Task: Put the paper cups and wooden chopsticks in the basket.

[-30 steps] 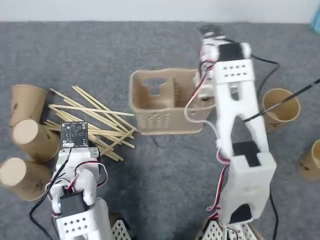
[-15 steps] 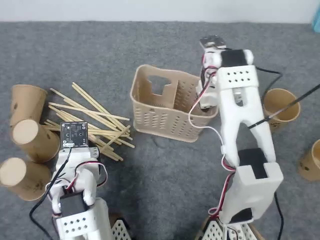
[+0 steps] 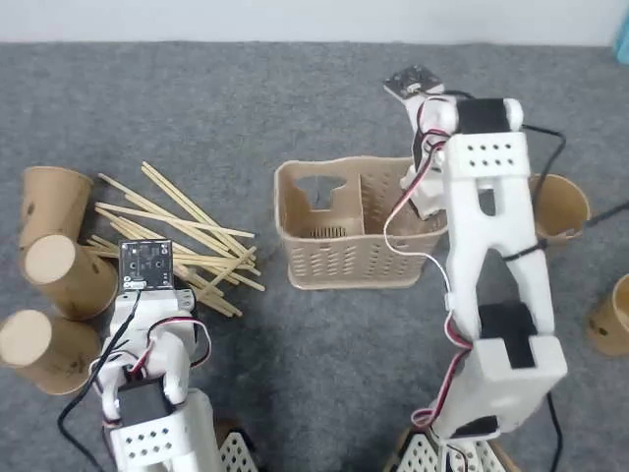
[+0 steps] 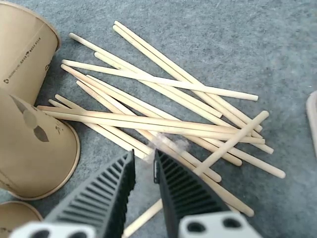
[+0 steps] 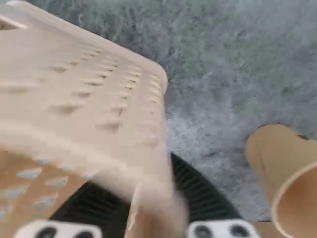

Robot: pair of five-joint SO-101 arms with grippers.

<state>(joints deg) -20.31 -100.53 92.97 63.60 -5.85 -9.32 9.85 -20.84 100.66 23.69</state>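
A beige slotted basket [image 3: 344, 258] stands in the middle of the grey carpet. My right gripper [image 3: 426, 200] is shut on its right-hand wall; in the right wrist view the basket wall [image 5: 89, 99] runs between the dark jaws of that gripper [image 5: 151, 201]. Wooden chopsticks [image 3: 182, 241] lie in a loose pile left of the basket. My left gripper [image 4: 143, 163] hovers low over the chopsticks [image 4: 163, 114], jaws together and holding nothing. Three paper cups [image 3: 64, 275] lie at the left, beside the pile. Two more cups [image 3: 562, 206] are at the right.
The second right-hand cup [image 3: 614, 315] stands near the edge of the high view. A black cable crosses near the cup beside the right arm [image 3: 491, 256]. Bare carpet stretches behind the basket and in front of it, between the two arm bases.
The right arm has swung and dragged the basket to the right, turning it from tilted to square. The left arm, chopsticks and cups have stayed put.
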